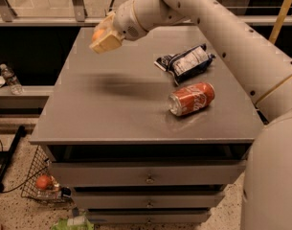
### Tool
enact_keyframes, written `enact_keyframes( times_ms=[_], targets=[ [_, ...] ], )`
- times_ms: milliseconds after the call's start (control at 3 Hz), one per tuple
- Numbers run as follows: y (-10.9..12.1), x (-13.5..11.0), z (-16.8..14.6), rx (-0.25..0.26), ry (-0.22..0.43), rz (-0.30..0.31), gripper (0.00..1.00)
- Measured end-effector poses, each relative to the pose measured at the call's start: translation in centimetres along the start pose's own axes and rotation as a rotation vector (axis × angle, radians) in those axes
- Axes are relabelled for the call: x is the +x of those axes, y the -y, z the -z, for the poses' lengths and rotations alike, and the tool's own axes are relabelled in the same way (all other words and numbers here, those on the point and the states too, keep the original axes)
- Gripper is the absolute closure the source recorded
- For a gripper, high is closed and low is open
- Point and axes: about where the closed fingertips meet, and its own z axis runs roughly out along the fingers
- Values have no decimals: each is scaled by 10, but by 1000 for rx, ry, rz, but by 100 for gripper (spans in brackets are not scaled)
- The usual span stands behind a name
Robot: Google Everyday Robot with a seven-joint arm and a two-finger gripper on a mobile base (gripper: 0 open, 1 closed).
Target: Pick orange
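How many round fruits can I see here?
2. The orange sits in the end effector, held above the table's far-left part; a redder fruit lies in the wire basket on the floor, lower left. The basket may hide more.

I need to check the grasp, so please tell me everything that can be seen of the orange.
The orange is only partly visible: a small, round, pale-orange patch with smooth matte skin, the rest hidden by the gripper, whose cream fingers are shut around it. It is held in the air above the far left part of the grey table, not touching the top.
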Motion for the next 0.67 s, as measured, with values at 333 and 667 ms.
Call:
enact_keyframes(
  times_ms=[333, 667],
  targets=[
    [-4, -19, 10, -13, 23, 58, 100],
    [-6, -28, 11, -34, 39, 87, 100]
  ],
)
